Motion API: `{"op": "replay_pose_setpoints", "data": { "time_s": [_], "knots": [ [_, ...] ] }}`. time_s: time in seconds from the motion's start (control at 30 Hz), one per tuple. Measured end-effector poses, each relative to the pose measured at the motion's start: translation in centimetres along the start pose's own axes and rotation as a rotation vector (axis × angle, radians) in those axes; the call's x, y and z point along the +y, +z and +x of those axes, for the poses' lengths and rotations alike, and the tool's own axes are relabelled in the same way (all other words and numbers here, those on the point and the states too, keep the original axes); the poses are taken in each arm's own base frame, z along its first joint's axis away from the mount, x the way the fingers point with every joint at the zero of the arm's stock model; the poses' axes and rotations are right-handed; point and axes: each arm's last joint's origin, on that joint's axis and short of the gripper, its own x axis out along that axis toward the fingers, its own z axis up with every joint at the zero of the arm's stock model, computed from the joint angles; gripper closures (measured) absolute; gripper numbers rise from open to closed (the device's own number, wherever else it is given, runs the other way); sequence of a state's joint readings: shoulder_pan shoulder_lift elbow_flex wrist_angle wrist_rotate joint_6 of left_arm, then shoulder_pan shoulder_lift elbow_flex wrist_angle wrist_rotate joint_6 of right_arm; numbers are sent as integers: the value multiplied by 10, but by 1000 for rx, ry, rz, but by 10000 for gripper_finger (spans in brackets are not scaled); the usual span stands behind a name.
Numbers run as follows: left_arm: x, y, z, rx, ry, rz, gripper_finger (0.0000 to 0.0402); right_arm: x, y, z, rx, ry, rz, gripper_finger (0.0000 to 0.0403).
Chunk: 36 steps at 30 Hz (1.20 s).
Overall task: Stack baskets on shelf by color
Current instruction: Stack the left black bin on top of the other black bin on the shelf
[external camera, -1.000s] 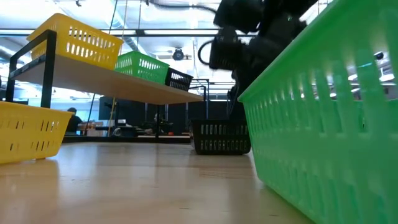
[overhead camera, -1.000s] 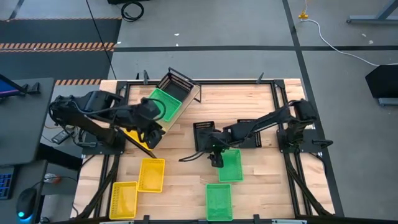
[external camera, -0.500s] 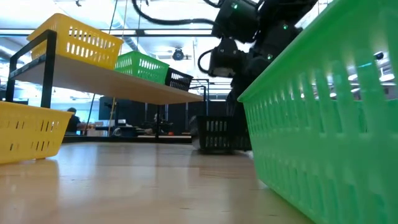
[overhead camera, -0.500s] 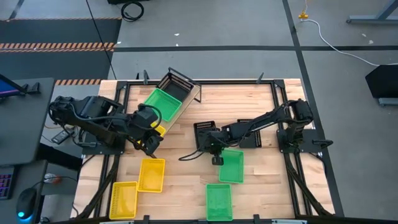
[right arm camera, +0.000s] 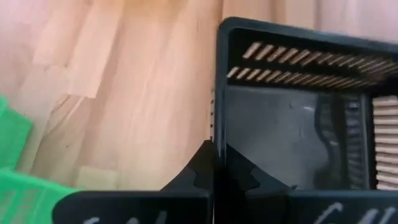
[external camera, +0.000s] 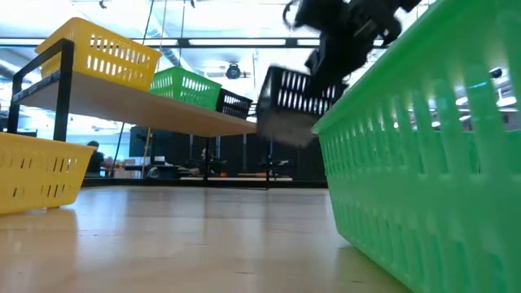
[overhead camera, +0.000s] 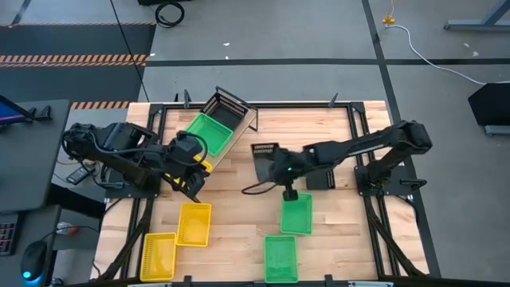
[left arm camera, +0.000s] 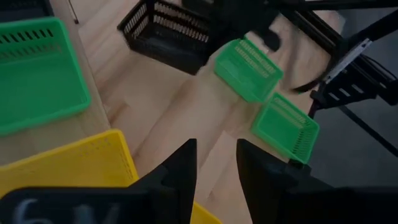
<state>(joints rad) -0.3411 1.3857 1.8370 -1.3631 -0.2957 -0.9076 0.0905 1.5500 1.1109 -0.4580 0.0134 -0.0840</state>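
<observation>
The black basket [external camera: 295, 96] hangs clear of the counter [external camera: 179, 236] in the low view; the right wrist view shows the right pincer [right arm camera: 213, 163] clamped on its rim. A second ago it stood down. The left pincer [left arm camera: 214, 163], parted, holds nothing beside the shelf [overhead camera: 243, 121].

My right gripper [right arm camera: 214, 163] sits pinched tight on the rim of a black basket [right arm camera: 298, 124]; I see its slotted wall and dark floor w/ wood showing thru. Light-wood tabletop [right arm camera: 124, 93] beneath. Green basket [right arm camera: 15, 180] bits at one corner, apart from the black one.
</observation>
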Motion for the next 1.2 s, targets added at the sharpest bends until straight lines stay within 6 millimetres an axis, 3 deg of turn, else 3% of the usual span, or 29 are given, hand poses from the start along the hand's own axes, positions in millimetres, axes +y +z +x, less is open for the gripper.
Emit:
{"op": "replay_pose_setpoints", "data": {
  "time_s": [0.23, 0.43, 0.67, 0.93, 1.2],
  "knots": [
    [2, 2, 1, -7, 10, -6, 283, -5, 8, -48, -129, -140, -169, 393],
    [2, 2, 1, -8, 11, 4, 283, -11, 13, -75, -222, -216, -264, 393],
    [14, 15, 0, -58, 35, 82, 283, -22, 21, -80, -315, -187, -280, 393],
    [16, 42, -3, -239, 0, 595, 284, -19, 33, -77, -365, 12, -314, 393],
    [20, 68, 31, -176, -114, 821, 275, -8, 32, -77, -357, 83, -336, 393]
  ]
}}
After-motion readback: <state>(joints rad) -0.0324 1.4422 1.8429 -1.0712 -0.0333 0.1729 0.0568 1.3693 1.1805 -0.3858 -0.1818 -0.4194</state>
